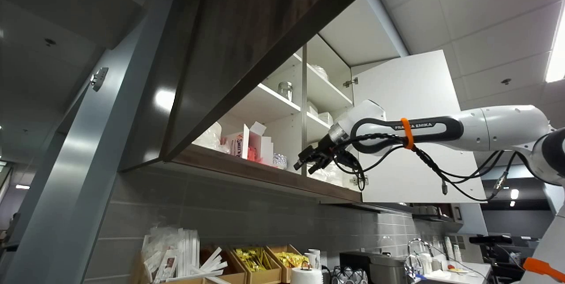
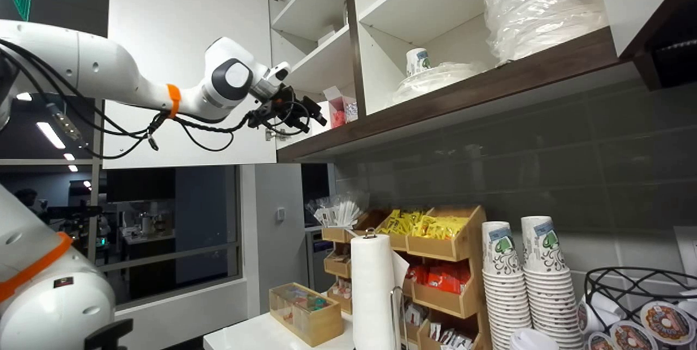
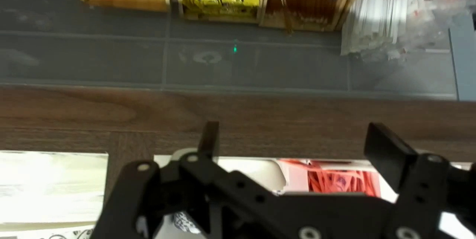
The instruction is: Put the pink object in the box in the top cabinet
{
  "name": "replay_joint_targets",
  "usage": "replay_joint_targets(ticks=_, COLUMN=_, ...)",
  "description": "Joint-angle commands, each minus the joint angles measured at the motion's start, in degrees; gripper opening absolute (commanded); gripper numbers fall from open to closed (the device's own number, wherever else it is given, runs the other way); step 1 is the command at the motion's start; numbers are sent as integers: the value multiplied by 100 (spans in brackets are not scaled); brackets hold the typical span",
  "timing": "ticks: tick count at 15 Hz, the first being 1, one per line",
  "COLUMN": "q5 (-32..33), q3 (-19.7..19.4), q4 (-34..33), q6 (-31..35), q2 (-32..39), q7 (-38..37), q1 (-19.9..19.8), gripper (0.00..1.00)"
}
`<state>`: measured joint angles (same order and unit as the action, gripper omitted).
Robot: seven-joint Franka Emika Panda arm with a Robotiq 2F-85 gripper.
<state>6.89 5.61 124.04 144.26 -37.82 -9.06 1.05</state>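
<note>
Dark brown wood edged the large wall cabinet with white inside shelves (image 1: 265, 173), whose dark brown wood-grain door (image 1: 247, 41) stood open. In its lowest compartment we saw an open white cardboard box with red lettering (image 1: 255, 139), flaps raised, and inside that box lay thin, crinkled pinkish-red pieces (image 3: 340, 181); we could not tell where one ended and the next began. Just beside the box sat a small white item with a dark pattern (image 1: 280, 160). The black two-fingered gripper (image 3: 293, 138) had its fingers (image 3: 386, 149) spread well apart in the wrist view, with the cabinet's edge and part of the box visible beyond the gap. In both exterior views it hung in front of the cabinet, tilted downward, near the lowest compartment, though we could not tell how near its tips were to the box. Behind it reached the white jointed robot arm (image 1: 507, 129), wrapped with an orange strap (image 1: 408, 136) and hung with black cables (image 1: 426, 159). One level above the box we noticed a clear glass jar (image 1: 285, 90), and farther along the cabinet a tall white stack wrapped in clear plastic (image 2: 544, 12). Lower down, in an exterior view, stood a white paper-towel roll (image 2: 373, 290), a wooden rack (image 2: 435, 248) holding yellow packets (image 2: 438, 226) and red packets (image 2: 446, 279), and two stacks of white paper cups with green-and-black print (image 2: 505, 295).
</note>
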Motion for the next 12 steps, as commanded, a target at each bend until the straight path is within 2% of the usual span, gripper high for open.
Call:
replay_joint_targets(ticks=1, q5=-115, q3=-148, q4=101, q6=-1212, q2=-394, q7=543, q1=111, gripper=100)
replay_joint_targets(ticks=6, q5=-56, q3=-185, q4=32, q6=-2769, q2=-467, q7=927, q1=116, gripper=100)
replay_joint_targets(ticks=10, q5=-157, q3=-275, q4=228, q6=-3282, q2=-371, q7=1348, q1=311, gripper=100)
replay_joint_targets(ticks=12, q5=-12, q3=-196, q4=129, q6=-3091, q2=-365, q7=1144, q1=187, gripper=100)
